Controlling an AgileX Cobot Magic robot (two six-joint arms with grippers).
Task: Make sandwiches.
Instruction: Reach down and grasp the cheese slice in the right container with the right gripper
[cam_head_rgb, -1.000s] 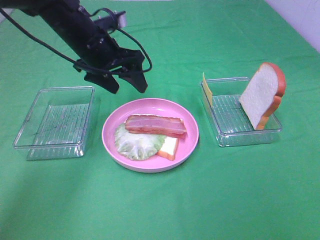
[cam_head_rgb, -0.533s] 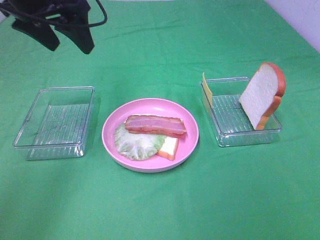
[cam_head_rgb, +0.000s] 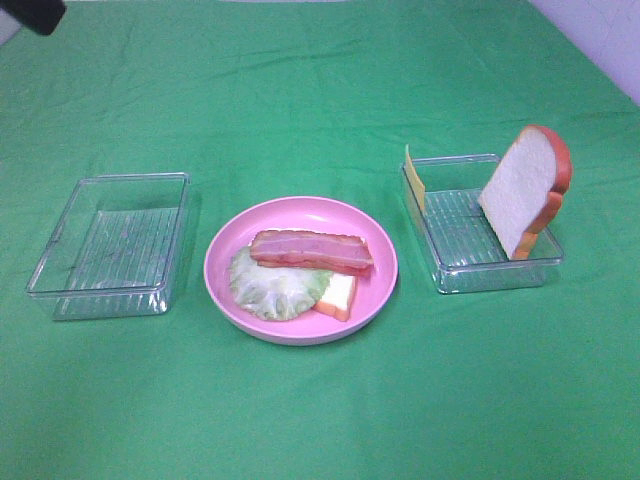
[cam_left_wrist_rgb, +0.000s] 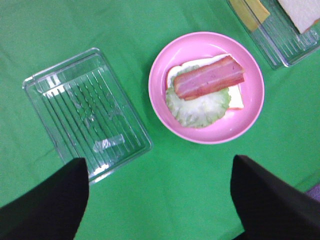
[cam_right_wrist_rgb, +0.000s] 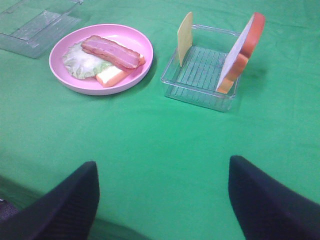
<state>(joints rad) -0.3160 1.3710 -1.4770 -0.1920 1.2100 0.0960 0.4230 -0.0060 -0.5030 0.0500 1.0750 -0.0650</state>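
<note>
no readable text, no labels, no brand marks, no numbers, no signs on anything in view

I've got a green cloth (cam_head_rgb: 320, 90) over the whole table, lightly creased toward the far side, and a sliver of white wall (cam_head_rgb: 605, 35) at the far right corner. Dead centre sits the pink plate (cam_head_rgb: 300, 212), round with a shallow rim, flat on the cloth. Left of it, not touching, is the left tray (cam_head_rgb: 110, 245): clear plastic with a ribbed floor. On the left wrist camera I can see a small clear strip (cam_left_wrist_rgb: 108, 144) lying on that floor. Right of the plate, also apart, is the right tray (cam_head_rgb: 455, 230), the same clear ribbed make, set slightly askew.
</note>
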